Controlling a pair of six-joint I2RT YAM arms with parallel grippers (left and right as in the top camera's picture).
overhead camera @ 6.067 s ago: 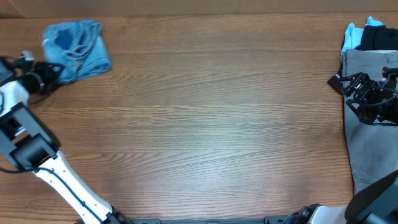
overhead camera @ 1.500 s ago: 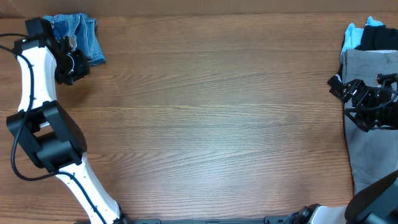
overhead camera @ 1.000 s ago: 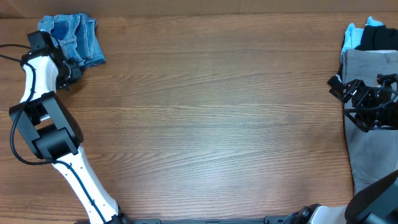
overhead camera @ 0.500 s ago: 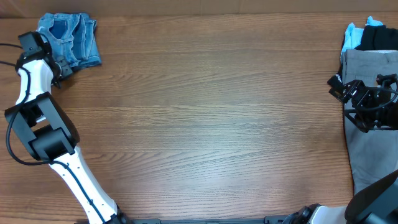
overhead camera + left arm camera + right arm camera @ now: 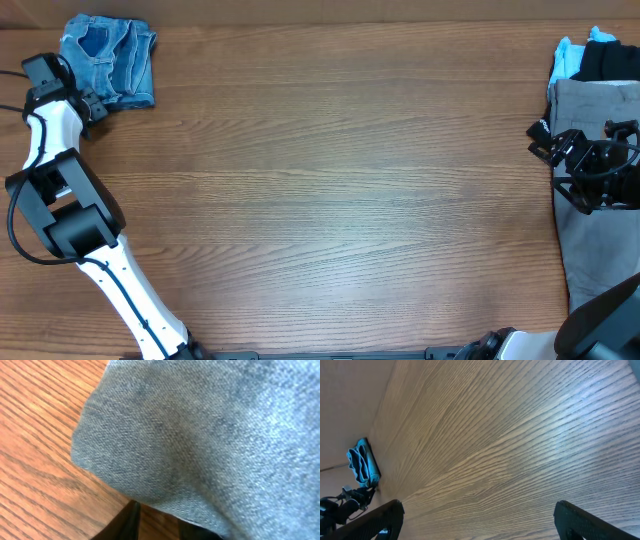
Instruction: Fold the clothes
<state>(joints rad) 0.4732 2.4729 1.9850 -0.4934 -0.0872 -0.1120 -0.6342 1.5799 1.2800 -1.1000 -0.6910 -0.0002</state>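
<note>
Overhead, the jeans [image 5: 108, 60] are lying folded into a compact bundle at the table's [image 5: 330, 200] far left corner, the denim faded and the edges slightly uneven. My left fingers [image 5: 88, 103] are sitting against the bundle. I cannot tell whether they are pinching cloth; if they are, pulling away risks dragging the fold open. My right fingers [image 5: 552, 152] are spread wide, hovering over grey trousers [image 5: 600, 250] at the table's right edge.

I see light-blue denim jeans [image 5: 108, 58], grey trousers [image 5: 592, 262], black garment [image 5: 608, 60], sky-blue garment [image 5: 565, 60], brown wood-grain table [image 5: 330, 180].
</note>
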